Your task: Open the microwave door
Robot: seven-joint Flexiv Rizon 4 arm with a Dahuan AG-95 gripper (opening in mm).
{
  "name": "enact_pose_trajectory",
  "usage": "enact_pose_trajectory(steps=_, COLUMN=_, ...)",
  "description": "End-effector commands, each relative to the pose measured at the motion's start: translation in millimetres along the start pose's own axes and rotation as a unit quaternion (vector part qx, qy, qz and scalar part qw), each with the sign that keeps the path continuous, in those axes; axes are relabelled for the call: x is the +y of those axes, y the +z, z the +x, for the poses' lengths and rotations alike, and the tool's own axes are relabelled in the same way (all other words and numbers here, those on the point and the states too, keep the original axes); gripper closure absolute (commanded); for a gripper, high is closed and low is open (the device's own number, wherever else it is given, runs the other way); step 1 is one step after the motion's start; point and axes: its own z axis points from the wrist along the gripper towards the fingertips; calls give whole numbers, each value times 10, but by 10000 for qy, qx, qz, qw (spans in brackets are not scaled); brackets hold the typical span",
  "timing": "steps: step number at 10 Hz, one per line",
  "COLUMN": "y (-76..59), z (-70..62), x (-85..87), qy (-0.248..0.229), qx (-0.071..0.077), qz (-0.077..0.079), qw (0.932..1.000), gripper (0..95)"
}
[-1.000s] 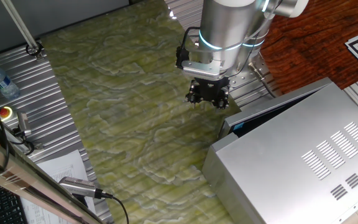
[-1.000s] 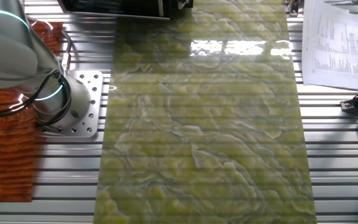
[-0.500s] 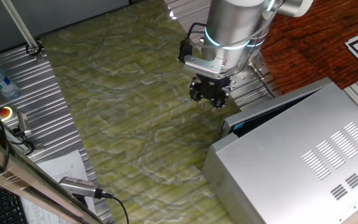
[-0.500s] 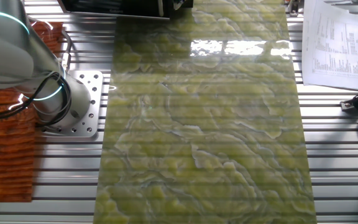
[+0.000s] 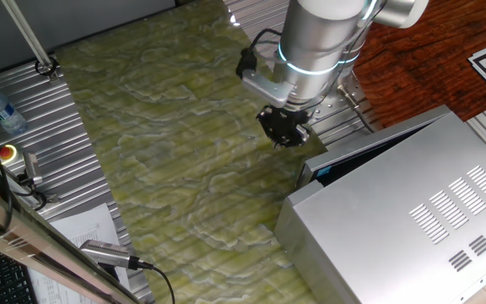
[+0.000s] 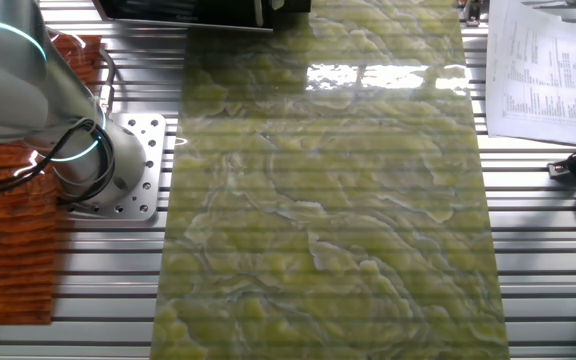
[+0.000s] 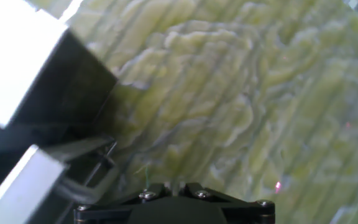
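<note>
Hovering beside the microwave door point(image 5: 369, 145), the tool point(image 5: 282, 128), nearly shut, risks glancing off the thin edge of the microwave point(image 5: 412, 219).

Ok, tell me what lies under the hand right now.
Under the hand lies bare green marbled mat, with nothing on it there. The microwave door, slightly ajar, stands off to one side of it. The fingers are nearly shut.
</note>
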Motion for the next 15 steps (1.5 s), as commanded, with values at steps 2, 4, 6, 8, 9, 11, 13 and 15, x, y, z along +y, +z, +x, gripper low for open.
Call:
enact_pose_trajectory(steps=2, y=-1, z=2, x=2, qy=1268, qx=41, qz=27, qw=9919, gripper=950)
enact_pose_trajectory(steps=4, y=-1, z=2, x=2, qy=1360, qx=171, qz=63, qw=9905, gripper=950)
enact_pose_trajectory(steps=6, y=-1, z=2, x=2, qy=1389, qx=166, qz=64, qw=9902, gripper=950)
enact_pose_trajectory(steps=8, y=65, z=-98, x=-340, qy=1346, qx=195, qz=165, qw=9906, gripper=950)
enact_pose_trajectory(steps=9, y=115, z=-146, x=-547, qy=1285, qx=190, qz=162, qw=9914, gripper=950)
enact_pose_trajectory(steps=11, y=218, z=-213, x=-863, qy=1371, qx=192, qz=180, qw=9902, gripper=950)
enact_pose_trajectory(steps=13, y=249, z=-205, x=-1085, qy=1369, qx=244, qz=172, qw=9901, gripper=950)
enact_pose_trajectory(steps=15, y=262, z=-141, x=-1251, qy=1520, qx=421, qz=130, qw=9874, gripper=950)
